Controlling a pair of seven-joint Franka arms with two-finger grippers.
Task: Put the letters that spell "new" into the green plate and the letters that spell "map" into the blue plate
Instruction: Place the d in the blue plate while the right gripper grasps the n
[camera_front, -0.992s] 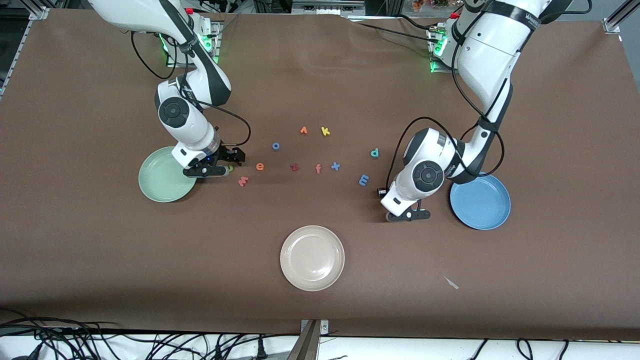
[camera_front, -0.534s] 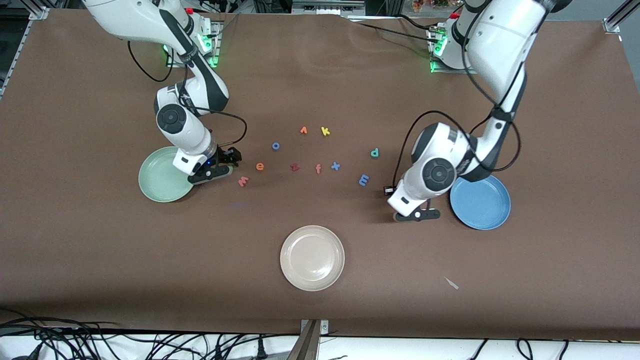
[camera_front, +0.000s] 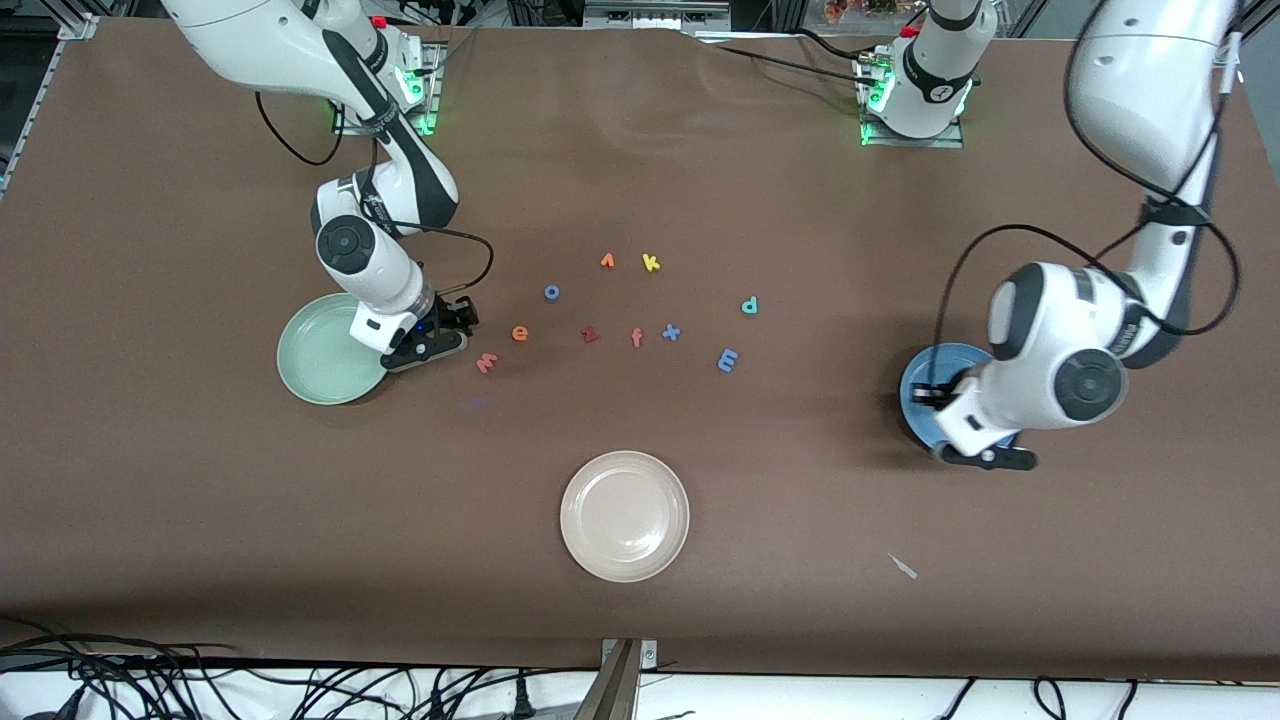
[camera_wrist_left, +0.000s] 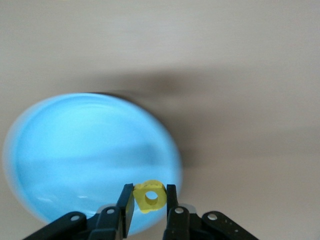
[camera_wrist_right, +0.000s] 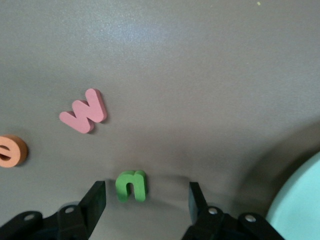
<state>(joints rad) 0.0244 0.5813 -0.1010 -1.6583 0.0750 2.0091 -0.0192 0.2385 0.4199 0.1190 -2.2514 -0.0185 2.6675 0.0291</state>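
Observation:
My left gripper (camera_front: 985, 458) (camera_wrist_left: 149, 200) hangs over the rim of the blue plate (camera_front: 922, 385) (camera_wrist_left: 90, 160), shut on the yellow a (camera_wrist_left: 149, 196). The blue m (camera_front: 728, 360) and the teal p (camera_front: 750, 305) lie on the table toward the middle. My right gripper (camera_front: 440, 347) (camera_wrist_right: 146, 200) is low beside the green plate (camera_front: 320, 360) (camera_wrist_right: 300, 200), open, its fingers on either side of the green n (camera_wrist_right: 131, 185) without touching it. The salmon w (camera_front: 486, 362) (camera_wrist_right: 83, 111) and the orange e (camera_front: 520, 333) (camera_wrist_right: 11, 150) lie just past it on the table.
A beige plate (camera_front: 625, 515) sits nearer the front camera, mid-table. Other loose letters lie in the middle: blue o (camera_front: 551, 292), orange wedge (camera_front: 607, 261), yellow k (camera_front: 651, 263), red z (camera_front: 589, 335), salmon f (camera_front: 636, 338), blue x (camera_front: 671, 332).
The left arm has swung from beside the blue m to over the blue plate's rim, carrying the yellow a. The right gripper has shifted slightly and its jaws have narrowed around the n.

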